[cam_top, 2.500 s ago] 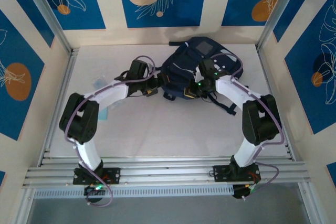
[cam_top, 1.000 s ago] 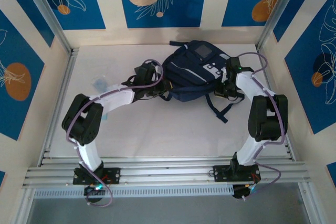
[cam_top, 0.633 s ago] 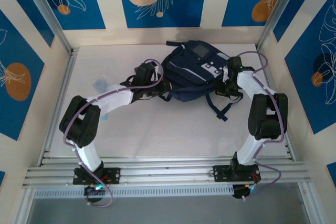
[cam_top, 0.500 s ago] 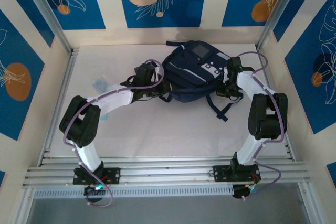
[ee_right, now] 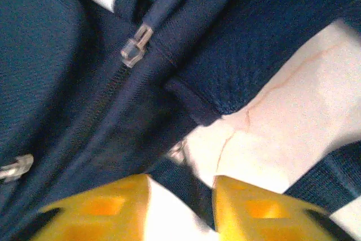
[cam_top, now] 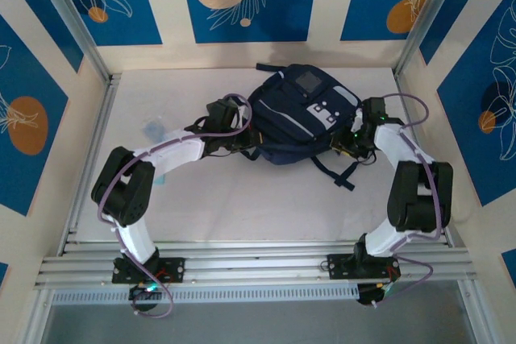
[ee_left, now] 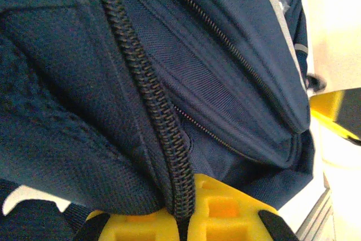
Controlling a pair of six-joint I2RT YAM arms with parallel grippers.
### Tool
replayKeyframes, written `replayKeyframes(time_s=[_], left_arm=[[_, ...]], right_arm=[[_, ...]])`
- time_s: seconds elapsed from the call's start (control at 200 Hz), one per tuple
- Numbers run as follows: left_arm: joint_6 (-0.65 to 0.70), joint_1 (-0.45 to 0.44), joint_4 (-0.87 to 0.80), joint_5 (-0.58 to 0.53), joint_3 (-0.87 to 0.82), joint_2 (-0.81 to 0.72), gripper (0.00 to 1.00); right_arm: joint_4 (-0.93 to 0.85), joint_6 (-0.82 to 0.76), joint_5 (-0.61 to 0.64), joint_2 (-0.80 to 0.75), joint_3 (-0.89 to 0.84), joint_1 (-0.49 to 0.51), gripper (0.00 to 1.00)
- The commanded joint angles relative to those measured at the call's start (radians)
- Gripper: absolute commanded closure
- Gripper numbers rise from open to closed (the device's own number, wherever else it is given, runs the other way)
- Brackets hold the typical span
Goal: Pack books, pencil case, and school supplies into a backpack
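The left arm point(cam_top: 173, 149) is standing up from the near edge of the table point(cam_top: 242, 215), bending at the elbow and stretching its forearm toward the middle. The left gripper point(ee_left: 181, 218) is pinching a zipper seam of the backpack point(ee_left: 225, 94), its yellow fingers point(ee_left: 231, 210) nearly together. The right arm point(cam_top: 399, 147) is folding sharply beside the right edge, its wrist angling inward. The right gripper point(ee_right: 181, 193) is holding its fingers point(ee_right: 101, 207) apart.

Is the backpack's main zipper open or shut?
Shut where visible: the zipper teeth on the backpack are meshed in the left wrist view.
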Motion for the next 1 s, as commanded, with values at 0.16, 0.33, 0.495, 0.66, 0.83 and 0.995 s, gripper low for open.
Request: replayKeyframes(time_s=[0.16,0.33,0.495,0.66,0.83,0.995], left_arm=[[0.000,-0.067,0.070,0.047,-0.034,0.017,1.00],[0.064,-0.067,0.016,0.012,-0.066,0.067,1.00],[0.087,-0.067,0.001,-0.011,-0.089,0.137,1.00],[0.054,-0.066,0.050,0.016,-0.103,0.193,1.00],[0.045,-0.067,0.071,0.002,-0.124,0.168,1.00],[0.077,-0.065,0.019,-0.022,-0.119,0.138,1.00]], right_arm=[[0.009,0.083,-0.012,-0.229,-0.099,-0.005,0.18],[0.130,0.075,-0.139,-0.208,-0.100,0.008,0.17],[0.181,0.055,-0.137,-0.094,-0.048,0.052,0.16],[0.250,0.028,-0.088,-0.008,-0.013,0.098,0.16],[0.253,-0.018,0.104,0.031,0.028,0.110,0.16],[0.282,-0.078,0.192,0.079,0.100,0.079,0.13]])
